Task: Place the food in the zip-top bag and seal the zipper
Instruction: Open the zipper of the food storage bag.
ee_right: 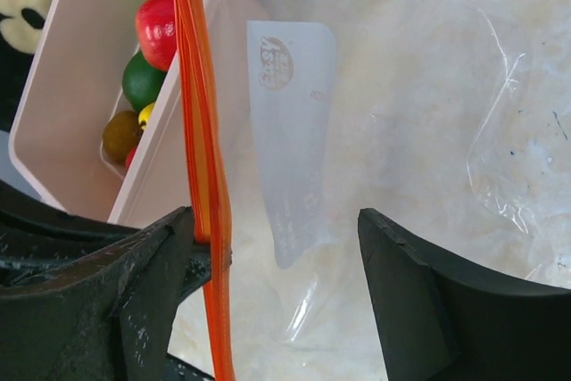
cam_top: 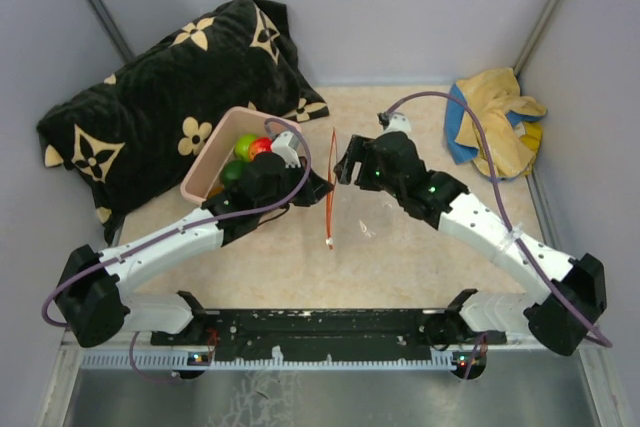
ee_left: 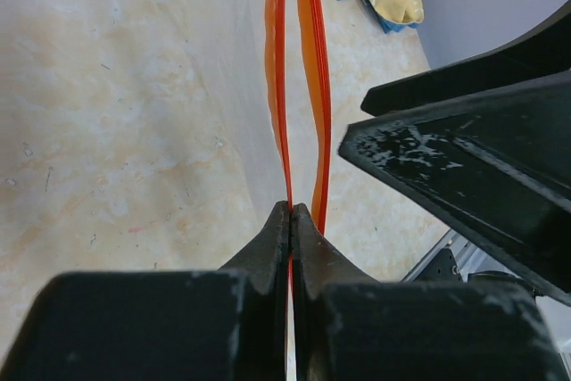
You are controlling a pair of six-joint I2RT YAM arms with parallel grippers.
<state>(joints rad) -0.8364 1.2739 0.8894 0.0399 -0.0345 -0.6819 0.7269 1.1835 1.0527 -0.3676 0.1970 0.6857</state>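
In the top view, the left gripper [cam_top: 318, 187] is pinching the zipper [cam_top: 331, 182], which is showing as a thin orange line running up and down at the centre of the frame. The zip-top bag [cam_top: 372, 219] is hanging just right of that line above the table [cam_top: 250, 259], hard to make out. The right gripper [cam_top: 346, 167] is hanging just right of the strip. The food [cam_top: 262, 147] is sitting in the pink tub [cam_top: 205, 169] left of centre. A black flowered cushion [cam_top: 170, 87] is filling the upper left, and a yellow and blue cloth [cam_top: 500, 122] is lying at the upper right.

In the left wrist view, the left gripper [ee_left: 291, 219] is pressing its fingers together on the zipper [ee_left: 280, 86] at lower centre.

In the right wrist view, the right gripper [ee_right: 277, 220] is standing with its fingers spread wide, gripping nothing. The zipper [ee_right: 201, 149] is running down the left half, just beside the left finger, with the zip-top bag [ee_right: 384, 113] spreading to the right. The food [ee_right: 156, 28] is resting in the pink tub [ee_right: 53, 104] at upper left.
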